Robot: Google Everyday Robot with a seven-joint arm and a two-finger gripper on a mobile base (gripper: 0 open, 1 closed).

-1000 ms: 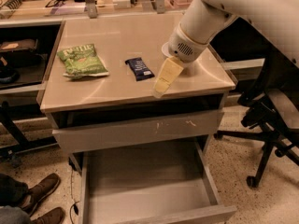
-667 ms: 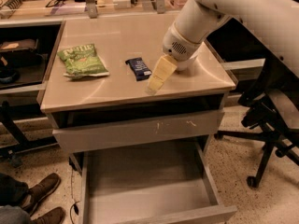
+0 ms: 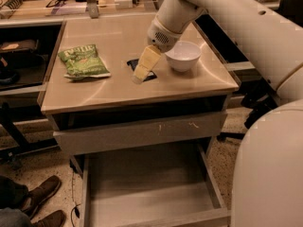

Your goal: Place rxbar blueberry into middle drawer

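The rxbar blueberry point(image 3: 132, 62) lies flat on the countertop point(image 3: 113, 91), a dark navy wrapper mostly covered by my gripper. My gripper point(image 3: 139, 77) comes down from the upper right and sits directly over the bar, its tip at the bar's front end. The middle drawer point(image 3: 147, 186) is pulled out wide open below the counter, a shallow grey-beige box with nothing in it.
A green chip bag point(image 3: 83, 60) lies left of the bar. A white bowl point(image 3: 182, 55) stands just right of the gripper. A closed drawer front with pale scratches point(image 3: 142, 132) sits above the open drawer. Brown shoes point(image 3: 40, 195) are on the floor at lower left.
The gripper has moved left from beside the bar to right over it, covering most of it. The white bowl now shows behind the arm.
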